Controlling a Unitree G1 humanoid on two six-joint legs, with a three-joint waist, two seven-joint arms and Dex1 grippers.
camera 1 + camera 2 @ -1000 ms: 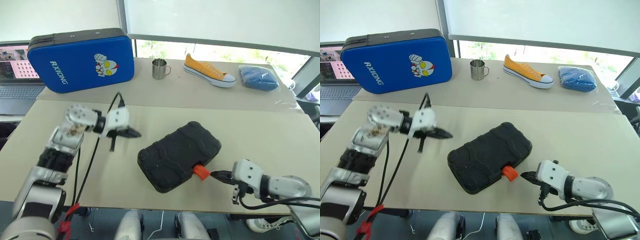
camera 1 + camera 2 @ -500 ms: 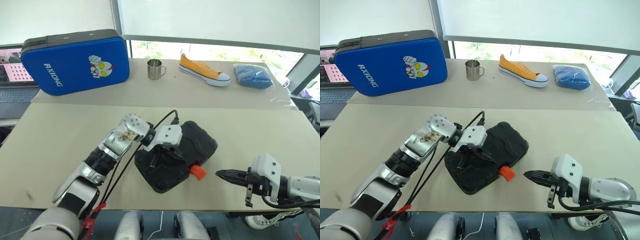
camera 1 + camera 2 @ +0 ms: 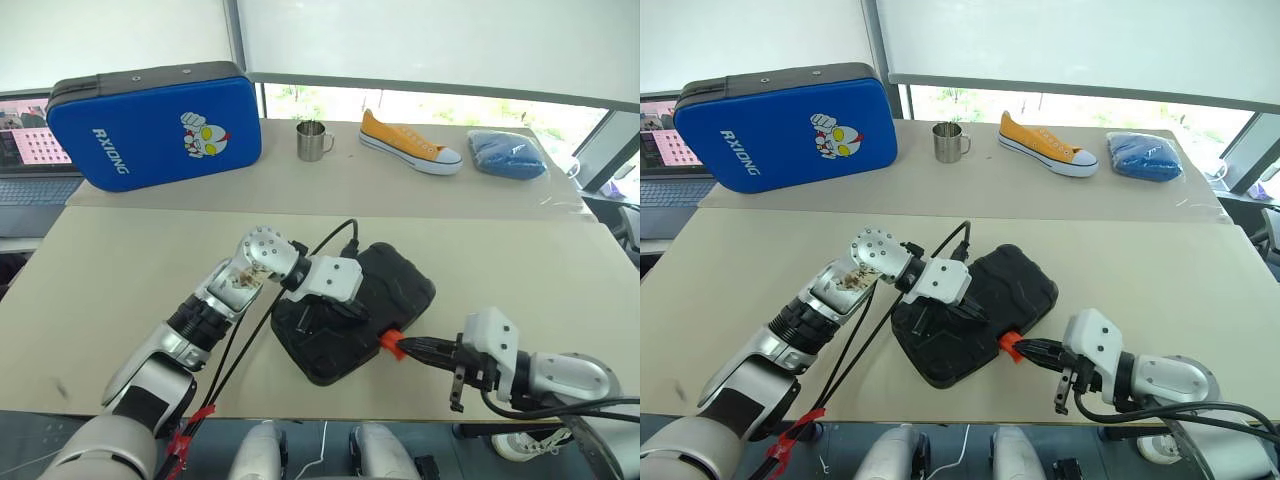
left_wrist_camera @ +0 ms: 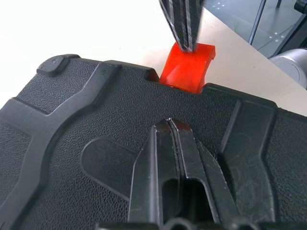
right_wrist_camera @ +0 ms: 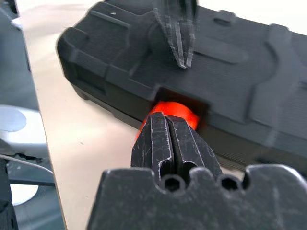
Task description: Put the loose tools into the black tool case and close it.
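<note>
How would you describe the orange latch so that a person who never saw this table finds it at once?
Start at the front beige table, where a closed black tool case lies at a slant in the middle. On the case's edge toward the robot, a small orange latch sticks out. It is the one bright part on the all-black case, and the shut right gripper has its tips on it.

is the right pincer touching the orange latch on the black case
Touching. In the left wrist view the right pincer, shut, has its tips pressed on the orange latch of the black tool case, with no gap between them.
</note>
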